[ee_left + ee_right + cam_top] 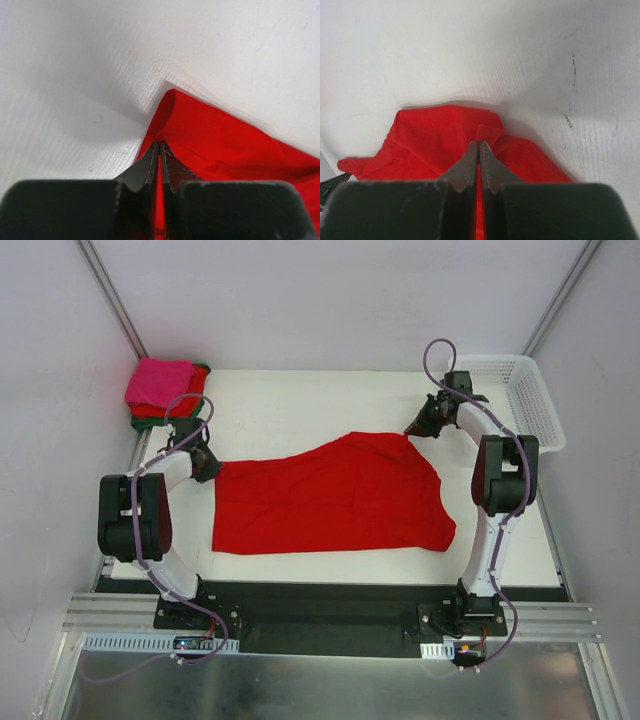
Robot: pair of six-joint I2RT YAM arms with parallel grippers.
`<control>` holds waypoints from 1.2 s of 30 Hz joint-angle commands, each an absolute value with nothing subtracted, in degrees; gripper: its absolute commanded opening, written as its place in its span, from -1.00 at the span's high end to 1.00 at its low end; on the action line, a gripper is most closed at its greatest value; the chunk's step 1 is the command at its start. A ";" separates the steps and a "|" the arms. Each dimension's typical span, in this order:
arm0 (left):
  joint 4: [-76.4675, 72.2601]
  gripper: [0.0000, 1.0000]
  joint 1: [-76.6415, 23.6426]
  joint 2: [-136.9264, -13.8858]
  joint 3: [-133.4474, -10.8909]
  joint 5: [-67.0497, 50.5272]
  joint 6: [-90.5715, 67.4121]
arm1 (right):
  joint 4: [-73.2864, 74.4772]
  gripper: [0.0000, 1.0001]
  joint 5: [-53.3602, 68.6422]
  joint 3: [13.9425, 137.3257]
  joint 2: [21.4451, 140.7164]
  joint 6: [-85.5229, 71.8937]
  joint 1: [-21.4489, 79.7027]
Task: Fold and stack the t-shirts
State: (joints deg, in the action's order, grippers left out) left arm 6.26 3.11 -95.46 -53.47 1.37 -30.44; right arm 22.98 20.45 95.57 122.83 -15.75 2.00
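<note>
The red shirt [330, 495] lies spread across the middle of the table [290, 410]; the left gripper [159, 149] is pinched tight on its far-left corner; the right gripper [478, 149] is clamped on a bunched fold at its far-right corner. Folded shirts [165, 390] sit stacked at the table's far-left corner; a basket [530, 390] stands at far right.

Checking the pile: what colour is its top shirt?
Hot pink folded cloth shirt, clearest from top external.

I can read no words, numbers, brands or signs in any of my views. The red shirt [330, 495], the table [300, 410] and the basket [500, 361] show me no legible print.
</note>
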 commanded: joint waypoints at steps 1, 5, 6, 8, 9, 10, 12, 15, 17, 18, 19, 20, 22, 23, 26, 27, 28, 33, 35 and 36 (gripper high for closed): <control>5.71 1.00 3.78 -95.71 -55.20 0.44 -30.50 | 23.73 0.97 21.45 98.44 119.53 -14.85 1.58; 5.63 1.00 3.78 -95.63 -55.11 0.35 -30.50 | 23.82 0.97 21.45 98.44 119.27 -14.68 1.58; 5.63 1.00 3.78 -95.54 -54.85 0.26 -30.50 | 23.91 0.97 21.45 98.26 119.01 -14.59 1.67; 5.71 1.00 3.78 -95.19 -54.58 0.09 -30.67 | 23.91 0.98 21.53 98.09 118.83 -14.41 1.58; 5.71 1.00 3.78 -94.92 -54.41 0.17 -30.85 | 23.99 0.97 21.53 97.91 118.48 -14.41 1.58; 5.63 1.00 3.78 -94.57 -53.97 -1.13 -30.94 | 23.99 0.97 21.62 97.56 118.22 -14.24 1.67; 5.63 1.00 3.78 -93.26 -53.09 -1.75 -31.46 | 23.91 0.97 21.53 97.21 116.99 -14.15 1.58; 5.71 1.00 3.78 -91.15 -52.30 -1.93 -31.73 | 23.99 0.97 21.27 96.94 115.05 -13.71 1.58; 5.80 1.00 3.78 -89.48 -52.03 -1.67 -31.82 | 23.99 0.97 21.18 96.77 113.39 -13.45 1.50; 5.80 1.00 3.78 -88.86 -51.77 -1.58 -31.82 | 24.08 0.97 21.18 96.68 112.77 -13.53 1.49; 5.89 1.00 3.78 -87.73 -51.59 -1.50 -31.90 | 24.17 0.97 21.18 96.59 112.24 -13.45 1.49; 6.24 1.00 3.78 -87.11 -51.50 -1.58 -32.08 | 24.26 0.97 21.09 96.16 111.71 -13.36 1.32; 7.03 1.00 3.78 -85.53 -51.50 -1.32 -32.17 | 24.34 0.97 20.83 95.80 109.78 -13.27 1.41; 7.47 1.00 3.87 -85.08 -51.42 -1.32 -32.25 | 24.35 0.97 20.83 95.19 109.08 -13.18 1.32; 8.96 1.00 4.30 -83.06 -51.33 -2.37 -32.60 | 24.43 0.97 20.57 93.96 106.09 -13.27 1.23; 9.49 1.00 4.48 -82.53 -50.98 -2.72 -32.78 | 24.43 0.97 20.65 93.08 104.87 -13.36 1.32; 9.67 1.00 4.74 -81.40 -50.72 -3.16 -32.78 | 24.43 0.97 20.74 92.73 104.24 -13.53 1.32; 11.16 1.00 4.92 -78.14 -49.49 -5.09 -32.96 | 24.61 0.97 21.27 90.10 100.82 -13.80 1.32; 11.78 1.00 5.01 -76.82 -48.96 -5.62 -33.05 | 24.70 0.97 21.36 89.21 98.88 -13.97 1.32; 11.95 1.00 5.01 -76.47 -48.78 -5.80 -33.05 | 24.70 0.97 21.36 88.69 98.27 -13.80 1.32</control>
